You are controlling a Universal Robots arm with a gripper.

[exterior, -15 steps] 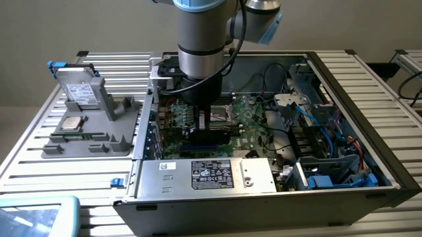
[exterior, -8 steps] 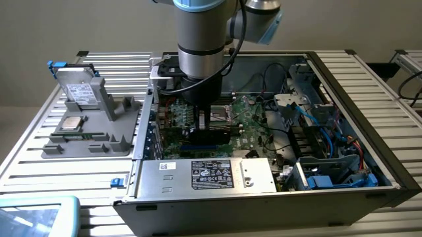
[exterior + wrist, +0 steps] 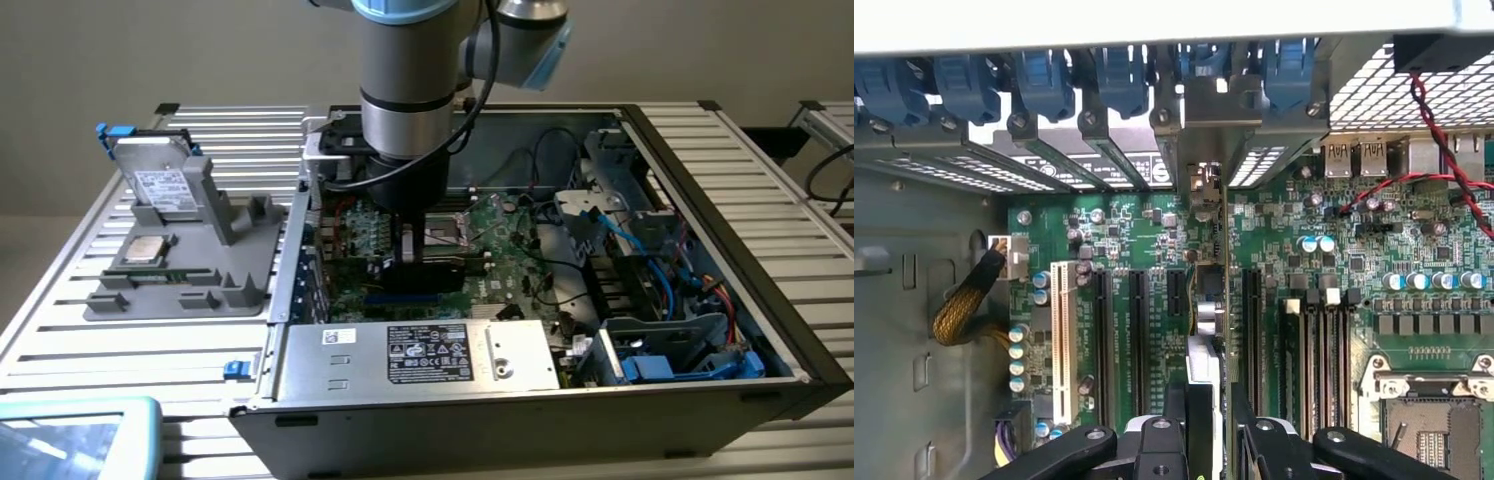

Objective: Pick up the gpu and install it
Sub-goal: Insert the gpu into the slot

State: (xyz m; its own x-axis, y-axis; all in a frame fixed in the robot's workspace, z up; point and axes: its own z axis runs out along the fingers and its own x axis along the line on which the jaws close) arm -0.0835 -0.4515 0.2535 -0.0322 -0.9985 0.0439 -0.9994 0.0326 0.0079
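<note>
The arm [image 3: 407,90] is reaching down into the open computer case [image 3: 467,430], which is lying on its side on the slatted desk [image 3: 67,340] with the green motherboard [image 3: 514,235] facing up inside it. The hand [image 3: 424,245] is hanging within the case, low over the middle of the motherboard, and it is pinching the gpu [image 3: 430,272] between its two fingers [image 3: 1179,415], one pressing on each face of the card. In the wrist view the gpu is standing upright and edge-on inside the case, running along the row of black expansion slots [image 3: 1139,340]. Its metal end bracket [image 3: 1204,130] is meeting the case's rear wall under the line of blue clips [image 3: 1044,80]. Whether the card's lower edge is sitting in a slot or just above it, I cannot tell. A white slot [image 3: 1064,340] is lying farther from the card, toward the case's side wall, and the processor socket [image 3: 1439,420] is showing on the card's other side. A silver power supply [image 3: 427,352] with a black label is sitting inside the case against its near wall. Outside the case, just beside its wall at the exterior view's left, a grey tray [image 3: 174,290] is resting on the desk and holding a hard drive [image 3: 160,185] upright.
</note>
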